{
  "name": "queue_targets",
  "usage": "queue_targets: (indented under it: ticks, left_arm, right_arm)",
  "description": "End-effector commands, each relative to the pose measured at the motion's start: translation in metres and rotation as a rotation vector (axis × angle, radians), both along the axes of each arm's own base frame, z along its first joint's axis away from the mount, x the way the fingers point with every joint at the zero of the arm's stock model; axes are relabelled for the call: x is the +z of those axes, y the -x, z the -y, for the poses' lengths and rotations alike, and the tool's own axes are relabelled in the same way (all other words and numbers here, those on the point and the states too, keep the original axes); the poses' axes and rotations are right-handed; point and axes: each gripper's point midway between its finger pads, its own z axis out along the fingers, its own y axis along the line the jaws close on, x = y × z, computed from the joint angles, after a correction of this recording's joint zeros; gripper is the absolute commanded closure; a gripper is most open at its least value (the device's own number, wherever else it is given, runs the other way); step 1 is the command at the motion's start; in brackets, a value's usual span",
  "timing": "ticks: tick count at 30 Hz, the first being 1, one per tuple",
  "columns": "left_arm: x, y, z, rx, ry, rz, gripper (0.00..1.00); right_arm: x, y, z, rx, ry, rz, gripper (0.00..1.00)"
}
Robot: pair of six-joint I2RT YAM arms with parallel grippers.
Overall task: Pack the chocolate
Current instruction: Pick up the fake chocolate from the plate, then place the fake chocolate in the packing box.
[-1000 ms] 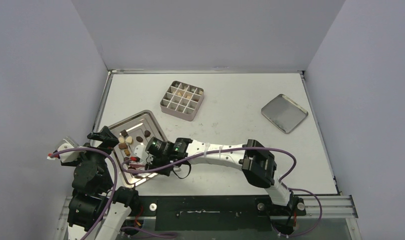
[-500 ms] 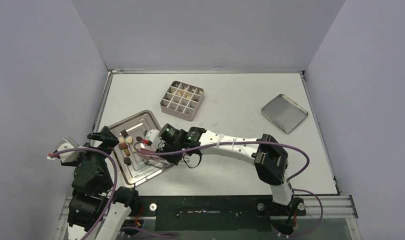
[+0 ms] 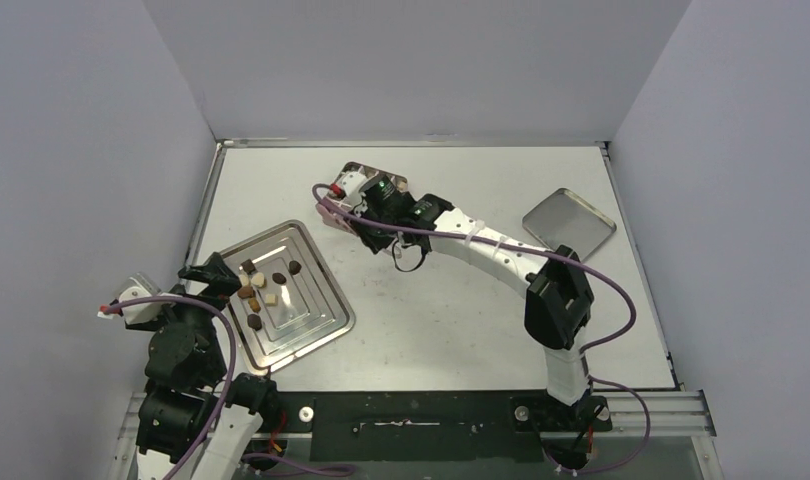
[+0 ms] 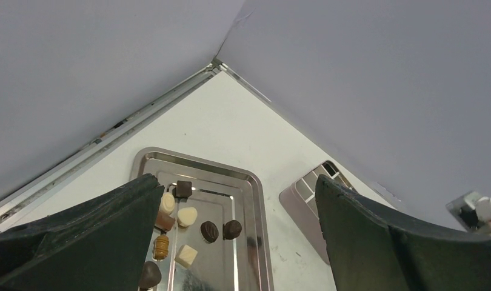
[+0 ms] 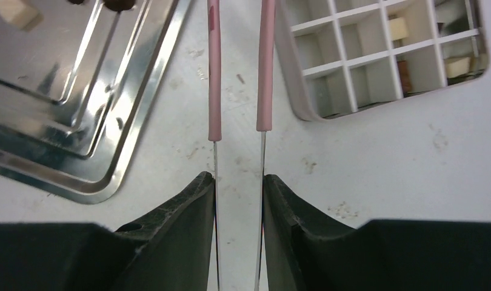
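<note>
About 3 chocolate pieces point(image 5: 399, 28) lie in the tin point(image 5: 290, 66), roughly 9 wait on the tray point(image 3: 311, 320) beside it, the right gripper point(image 5: 238, 179) clamps tweezers point(image 5: 214, 73) over it, and the left gripper point(image 4: 235, 179) stands wide apart.

Lab: plain partition walls point(image 3: 411, 70), white table point(image 3: 431, 335)

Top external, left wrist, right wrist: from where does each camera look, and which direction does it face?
Top external: above and behind the bases, looking down at the table; both arms show, left arm folded beside the silver tray, right arm stretched far.
Left wrist: low, facing the far left corner across the tray; black fingers of the open left tool frame the view.
Right wrist: looking straight down at the table; the right tool pinches pink-sleeved tweezers.
Shared: both wrist views show the tray and the gridded tin.
</note>
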Motion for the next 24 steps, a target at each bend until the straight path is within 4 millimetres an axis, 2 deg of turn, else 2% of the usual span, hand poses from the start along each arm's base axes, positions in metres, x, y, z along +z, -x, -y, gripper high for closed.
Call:
queue_targets:
  ticks: [1, 4, 9, 15, 20, 24]
  left_arm:
    - [0.01, -0.004, 0.007, -0.043, 0.005, 0.04, 0.03]
    - [0.009, -0.006, 0.01, -0.058, 0.002, 0.033, 0.03]
    - [0.011, -0.005, 0.011, -0.067, -0.007, 0.042, 0.03]
    - [0.014, -0.004, 0.013, -0.083, -0.015, 0.056, 0.03]
    - [0.014, -0.003, 0.015, -0.096, -0.016, 0.057, 0.03]
    - [0.014, -0.004, 0.016, -0.1, -0.021, 0.051, 0.03]
  right_arm:
    - [0.032, -0.053, 0.0, -0.113, -0.084, 0.086, 0.8]
    - [0.03, -0.079, 0.007, -0.157, -0.087, 0.083, 0.79]
    - [0.023, -0.102, 0.007, -0.183, -0.092, 0.068, 0.79]
    - [0.016, -0.111, -0.008, -0.18, -0.126, 0.044, 0.78]
    - [0.0, -0.118, -0.011, -0.196, -0.109, 0.028, 0.77]
    - [-0.013, -0.116, -0.013, -0.193, -0.1, -0.003, 0.74]
